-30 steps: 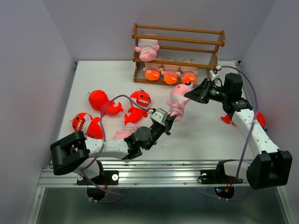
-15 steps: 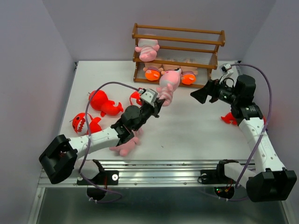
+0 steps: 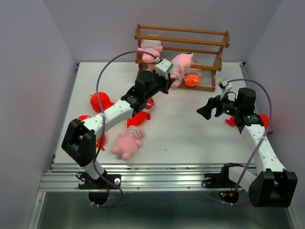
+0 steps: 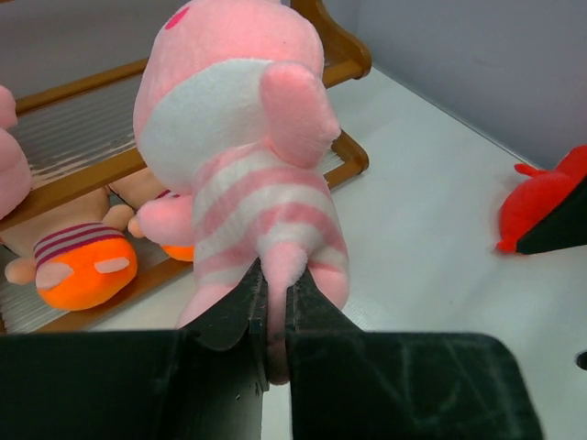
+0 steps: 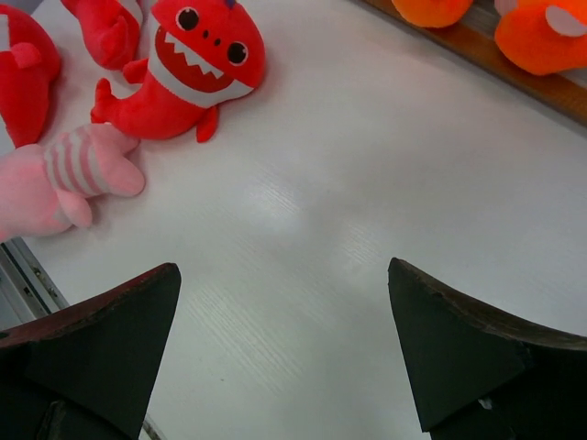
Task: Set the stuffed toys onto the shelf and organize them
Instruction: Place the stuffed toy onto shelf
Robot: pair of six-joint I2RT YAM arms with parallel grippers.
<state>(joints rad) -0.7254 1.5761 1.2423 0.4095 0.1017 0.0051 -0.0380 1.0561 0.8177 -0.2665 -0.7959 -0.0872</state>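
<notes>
White table (image 3: pixel 190 138): left claw (image 4: pixel 273 284) clamps pink toy (image 4: pixel 248 137), partly hiding shelf (image 3: pixel 181 31); right claw (image 5: pixel 282 275) apart.

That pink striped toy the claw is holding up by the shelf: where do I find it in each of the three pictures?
Top external: the pink striped toy is upper centre, against the shelf.
Left wrist: it fills the middle, pinched from below by the left claw.
Right wrist: not in it; the second pink toy at the left edge lies on the table.
Shared landmark: the shelf.
</notes>
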